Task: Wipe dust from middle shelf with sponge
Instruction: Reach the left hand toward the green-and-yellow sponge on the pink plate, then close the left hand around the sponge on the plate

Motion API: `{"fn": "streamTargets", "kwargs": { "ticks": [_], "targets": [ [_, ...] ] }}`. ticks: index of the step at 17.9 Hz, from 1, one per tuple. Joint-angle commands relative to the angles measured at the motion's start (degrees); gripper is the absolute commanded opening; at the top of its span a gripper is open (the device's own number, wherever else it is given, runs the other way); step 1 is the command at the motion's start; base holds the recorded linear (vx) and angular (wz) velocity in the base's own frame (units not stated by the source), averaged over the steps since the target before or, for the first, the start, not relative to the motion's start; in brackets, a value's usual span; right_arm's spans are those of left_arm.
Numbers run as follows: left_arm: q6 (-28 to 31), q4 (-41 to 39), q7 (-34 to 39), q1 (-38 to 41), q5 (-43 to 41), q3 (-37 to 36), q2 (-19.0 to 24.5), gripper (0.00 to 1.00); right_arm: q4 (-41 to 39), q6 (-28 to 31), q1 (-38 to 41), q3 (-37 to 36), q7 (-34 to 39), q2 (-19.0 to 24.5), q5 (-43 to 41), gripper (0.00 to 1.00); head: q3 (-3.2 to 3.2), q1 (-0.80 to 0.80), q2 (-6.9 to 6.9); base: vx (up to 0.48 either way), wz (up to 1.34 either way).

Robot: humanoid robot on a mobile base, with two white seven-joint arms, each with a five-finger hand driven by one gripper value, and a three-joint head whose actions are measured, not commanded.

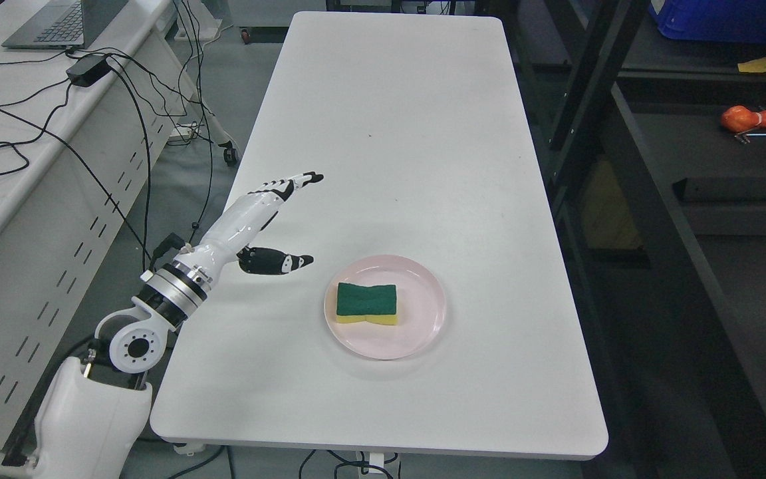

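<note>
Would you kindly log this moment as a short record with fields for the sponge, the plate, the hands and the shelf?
sponge: green top, yellow base, lying flat on the plate, untouched
plate: pink, on the white table, near its front edge
left hand: open, fingers spread, above the table's left edge, left of the plate, holding nothing
right hand: not in view
shelf: dark rack to the right of the table
task state: sponge not yet picked up
</note>
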Motion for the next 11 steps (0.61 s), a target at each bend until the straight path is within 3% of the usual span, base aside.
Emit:
{"fn": "streamTargets", "kwargs": {
  "ticks": [1,11],
  "targets": [
    [-2.48,2.12,-2.56,-6.76,-16.1,-21.07,5.16,0.92,-1.0,0.03,0.0,-0.01,-0.15,-1.0,0.0,1.0,0.0,0.0,0.0,0.0,0.0],
    [-2.39,0.8,-7.92,-7.3,-26.39,-25.3,-2.49,0.91,-1.0,0.03,0.0,-0.01,-0.06,-1.0,0.0,1.0,0.0,0.0,0.0,0.0,0.0]
  ]
}}
